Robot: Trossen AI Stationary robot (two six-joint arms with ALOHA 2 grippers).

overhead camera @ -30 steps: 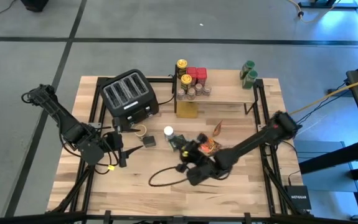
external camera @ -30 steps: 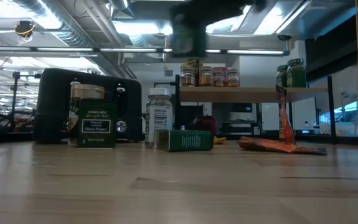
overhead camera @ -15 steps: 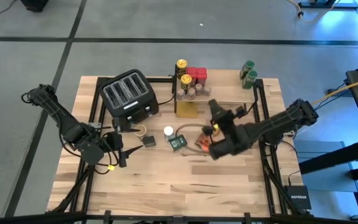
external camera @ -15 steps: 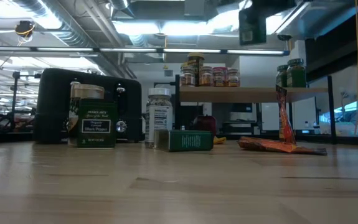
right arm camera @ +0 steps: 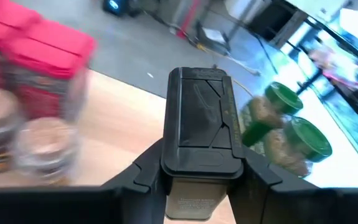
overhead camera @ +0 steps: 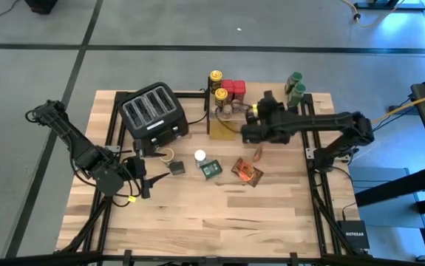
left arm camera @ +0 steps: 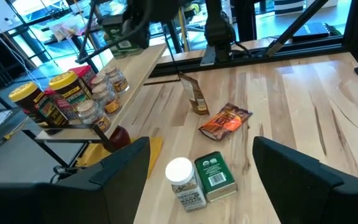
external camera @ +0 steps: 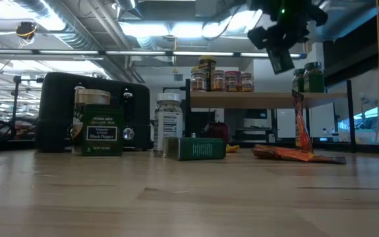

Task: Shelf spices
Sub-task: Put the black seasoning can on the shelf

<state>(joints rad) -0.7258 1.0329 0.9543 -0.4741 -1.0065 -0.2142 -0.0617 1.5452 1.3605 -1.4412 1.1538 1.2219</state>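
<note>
The right gripper (overhead camera: 250,127) is hovering above the shelf (overhead camera: 271,114), near the middle of its plank, with its jaws clamped on a dark-lidded tin (right arm camera: 198,146) held upright between them. The shelf is standing at the far edge of the desk (overhead camera: 197,214), and it is already carrying two yellow-lidded jars (overhead camera: 216,80), red-lidded jars (overhead camera: 233,89) and some small clear jars (left arm camera: 98,102) at one end, with two green-lidded jars (overhead camera: 295,85) at the other. On the desk in front of the shelf, a white-lidded jar (overhead camera: 199,157) is sitting just beside a green tin (overhead camera: 211,169), and an orange foil packet (overhead camera: 247,172) is lying near them. A black toaster (overhead camera: 153,112) is sitting at the far side, beside the shelf. The left gripper (overhead camera: 143,177) is waiting high near the desk's left edge, its jaws standing wide apart and holding nothing
</note>
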